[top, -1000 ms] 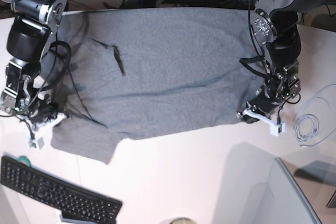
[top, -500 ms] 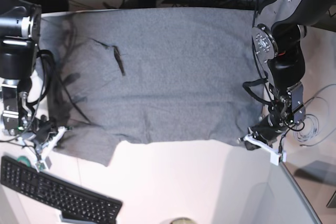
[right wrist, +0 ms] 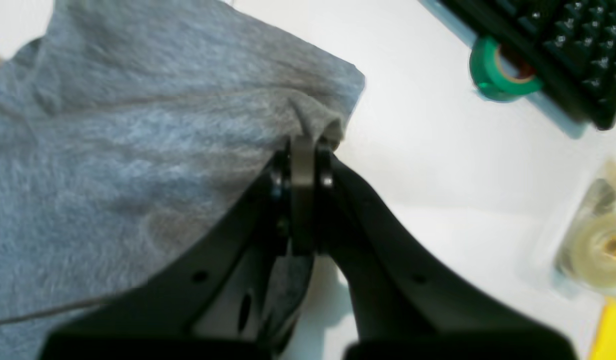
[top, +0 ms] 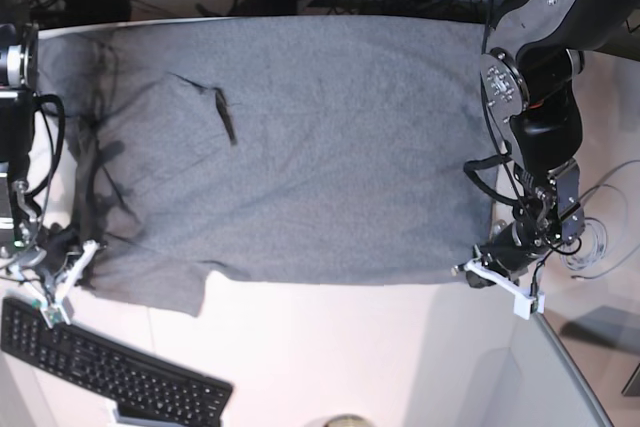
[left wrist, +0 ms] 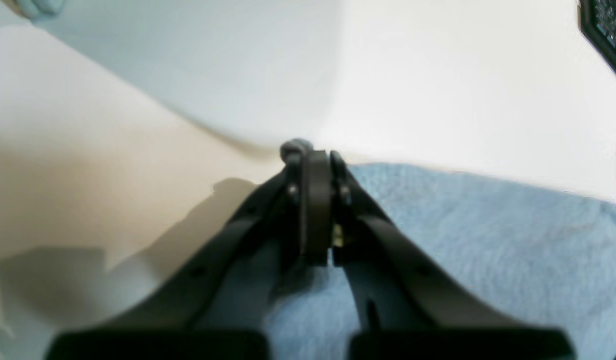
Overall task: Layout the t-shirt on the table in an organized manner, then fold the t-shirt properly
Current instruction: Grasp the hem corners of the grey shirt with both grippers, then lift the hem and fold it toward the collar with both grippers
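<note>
Since earlier, my left pincer (top: 484, 275) and right pincer (top: 72, 265), clenched on hem corners, drew the heather-grey cotton t-shirt (top: 300, 147) toward the black keyboard (top: 110, 372). Maintain equal tension; lower flat onto the white counter (top: 350, 357).

A plain heather-grey cotton t-shirt (top: 300, 147) covers a smooth white tabletop (top: 350, 357). At lower left lies a black keyboard (top: 110, 372); a green tape roll (right wrist: 503, 70) sits beside it.
</note>
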`<move>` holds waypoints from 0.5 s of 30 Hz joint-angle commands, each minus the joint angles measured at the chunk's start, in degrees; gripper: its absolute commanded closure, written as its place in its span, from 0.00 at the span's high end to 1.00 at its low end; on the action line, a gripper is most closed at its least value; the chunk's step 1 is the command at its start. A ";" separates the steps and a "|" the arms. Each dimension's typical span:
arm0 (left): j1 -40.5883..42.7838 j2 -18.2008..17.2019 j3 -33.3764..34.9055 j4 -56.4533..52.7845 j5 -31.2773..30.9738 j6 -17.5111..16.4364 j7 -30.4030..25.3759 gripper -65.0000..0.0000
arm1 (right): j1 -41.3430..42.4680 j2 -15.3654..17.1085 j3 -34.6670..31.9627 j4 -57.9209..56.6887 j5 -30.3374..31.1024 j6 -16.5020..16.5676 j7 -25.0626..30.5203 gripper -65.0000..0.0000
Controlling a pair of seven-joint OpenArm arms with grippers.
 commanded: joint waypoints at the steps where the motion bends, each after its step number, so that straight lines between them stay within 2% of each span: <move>1: -1.54 -0.85 0.12 3.70 -1.05 -0.39 -0.70 0.00 | 1.99 1.73 0.18 -0.68 0.08 -0.16 2.30 0.00; 4: 0.21 -0.76 0.12 9.94 -1.05 -0.39 1.77 0.00 | 2.96 2.00 0.18 -4.81 -0.54 -0.16 5.82 0.01; 7: 0.57 -0.76 0.21 11.44 -1.05 -0.39 1.94 0.00 | 2.96 1.64 0.27 -5.95 -4.05 -0.16 8.10 0.00; 11: 0.13 -0.76 3.46 10.21 -1.05 -0.30 1.68 0.00 | 2.60 -0.99 0.36 -5.86 -9.59 -0.16 8.63 0.00; 15: -0.05 -0.76 7.68 7.83 -1.05 0.05 -2.54 0.00 | 2.60 -1.17 0.36 -5.78 -9.59 -0.16 8.63 0.00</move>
